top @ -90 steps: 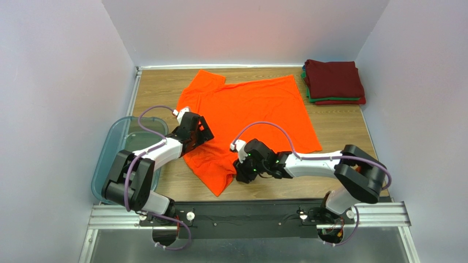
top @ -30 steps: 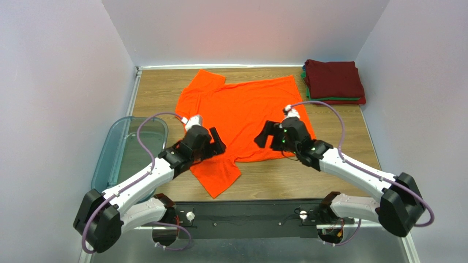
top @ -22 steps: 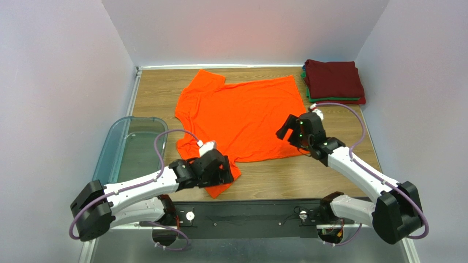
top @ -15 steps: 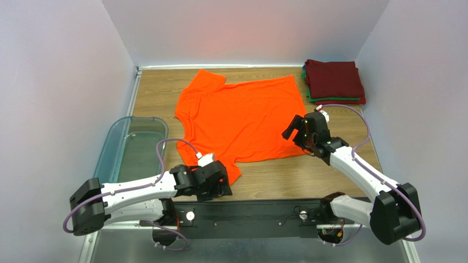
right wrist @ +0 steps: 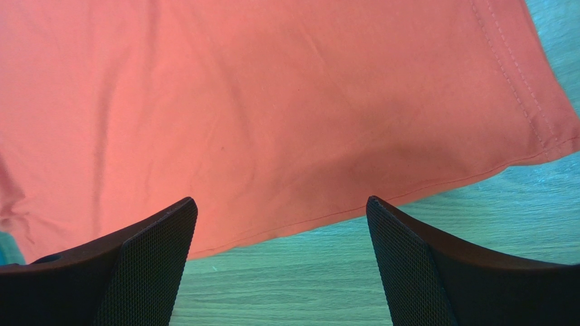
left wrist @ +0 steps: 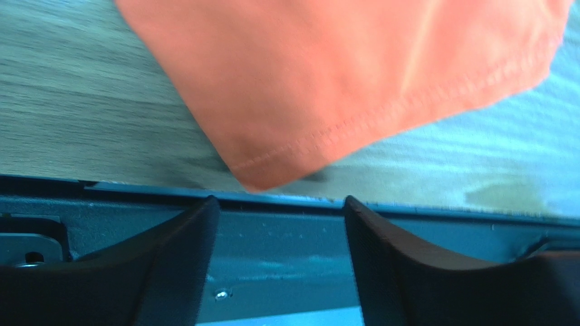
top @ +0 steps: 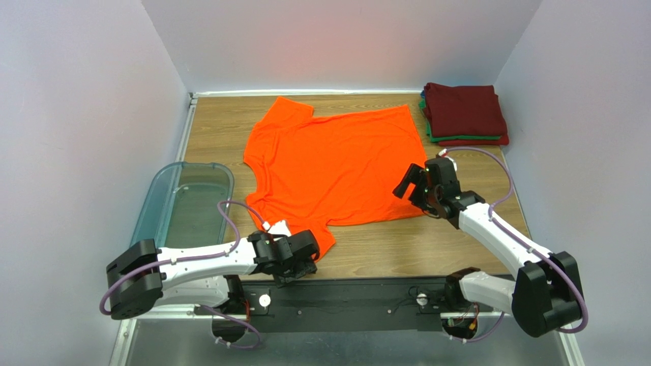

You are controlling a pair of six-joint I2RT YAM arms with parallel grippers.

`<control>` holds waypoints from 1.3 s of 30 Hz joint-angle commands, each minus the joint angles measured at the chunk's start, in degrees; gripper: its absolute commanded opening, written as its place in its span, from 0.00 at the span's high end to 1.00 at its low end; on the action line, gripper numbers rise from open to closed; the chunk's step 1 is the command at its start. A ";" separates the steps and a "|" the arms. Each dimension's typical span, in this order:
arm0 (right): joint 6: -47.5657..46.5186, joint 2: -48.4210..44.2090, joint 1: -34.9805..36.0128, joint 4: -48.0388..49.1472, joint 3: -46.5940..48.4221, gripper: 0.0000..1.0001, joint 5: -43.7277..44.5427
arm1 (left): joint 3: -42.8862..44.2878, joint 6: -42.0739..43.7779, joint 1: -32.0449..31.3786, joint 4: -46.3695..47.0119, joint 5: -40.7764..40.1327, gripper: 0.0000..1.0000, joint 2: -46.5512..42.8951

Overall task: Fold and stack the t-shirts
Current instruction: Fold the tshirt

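The orange t-shirt [top: 336, 164] lies spread flat on the wooden table, one sleeve pointing at the near edge. My left gripper [top: 300, 267] hovers at that sleeve's tip by the table's front edge. In the left wrist view the left gripper [left wrist: 279, 204] is open and empty, with the sleeve corner [left wrist: 262, 178] just ahead of the fingertips. My right gripper [top: 412, 187] is over the shirt's near right hem corner. The right wrist view shows the right gripper [right wrist: 280, 204] open, the hem [right wrist: 327, 221] running across the gap. Folded t-shirts [top: 464, 113], maroon on top, are stacked at the back right.
A translucent blue-grey bin [top: 153, 200] sits at the table's left edge beside the left arm. The black mounting rail [left wrist: 286, 251] lies right under the left fingers. White walls close in the table on three sides.
The left arm swept from the shirt's left side down to the near sleeve tip, its jaws narrowing a little. The right arm moved right to the hem corner.
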 commanded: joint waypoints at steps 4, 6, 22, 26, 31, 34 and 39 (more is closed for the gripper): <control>-0.96 1.04 -0.68 -1.34 -1.44 0.00 -4.00 | 1.68 -6.96 -0.04 -2.00 -6.86 0.31 1.07; -1.05 1.30 -0.77 -1.34 -1.36 0.00 -4.18 | 1.60 -7.05 0.57 -1.92 -7.21 0.33 0.45; -1.93 2.18 -1.47 -1.34 -0.65 0.00 -4.53 | 1.95 -4.59 3.48 -2.10 -3.79 0.39 3.43; -2.10 1.92 -1.83 -1.42 -1.09 0.00 -4.62 | 2.65 -4.06 3.48 -2.62 -2.91 0.40 6.07; -1.93 1.04 -2.26 -1.51 -1.62 0.00 -4.62 | 2.56 -3.18 3.65 -1.74 -2.56 0.65 9.06; -1.93 0.25 -2.53 -1.69 -1.97 0.00 -4.53 | 2.56 -3.01 3.65 -1.66 -2.65 1.00 9.06; -1.58 -1.77 -3.32 -3.26 -2.06 0.00 -1.29 | 2.73 -3.01 3.65 -2.09 -3.17 1.00 7.31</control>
